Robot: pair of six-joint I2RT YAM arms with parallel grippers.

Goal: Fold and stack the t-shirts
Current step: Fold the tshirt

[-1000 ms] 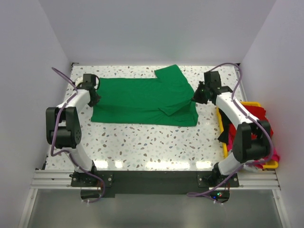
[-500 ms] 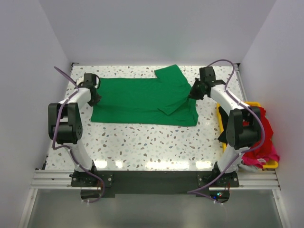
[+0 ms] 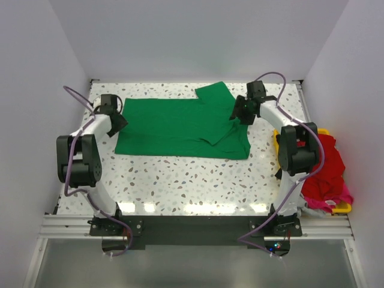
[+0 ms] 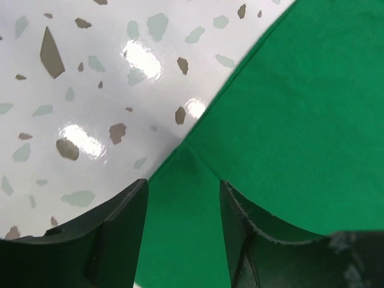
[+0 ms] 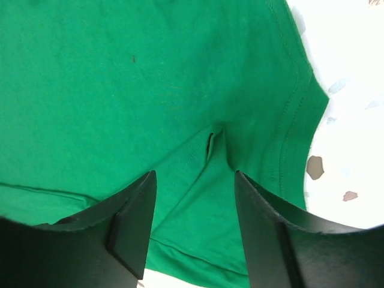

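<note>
A bright green t-shirt lies spread flat across the far half of the speckled table, one sleeve pointing toward the back wall and another fold lying on its right part. My left gripper hangs low over the shirt's left edge, jaws open. In the left wrist view that gripper straddles the green hem with nothing pinched. Over the shirt's right end my right gripper is also open. In the right wrist view it stands above a small wrinkle in the cloth.
A yellow bin sits at the table's right edge, heaped with red shirts and a pink one. White walls close in the back and both sides. Bare terrazzo table lies in front of the green shirt.
Both grippers were shut on the shirt's ends and now stand open, the cloth released. The right arm has swung toward the back and slightly left; the left gripper barely shifted.
</note>
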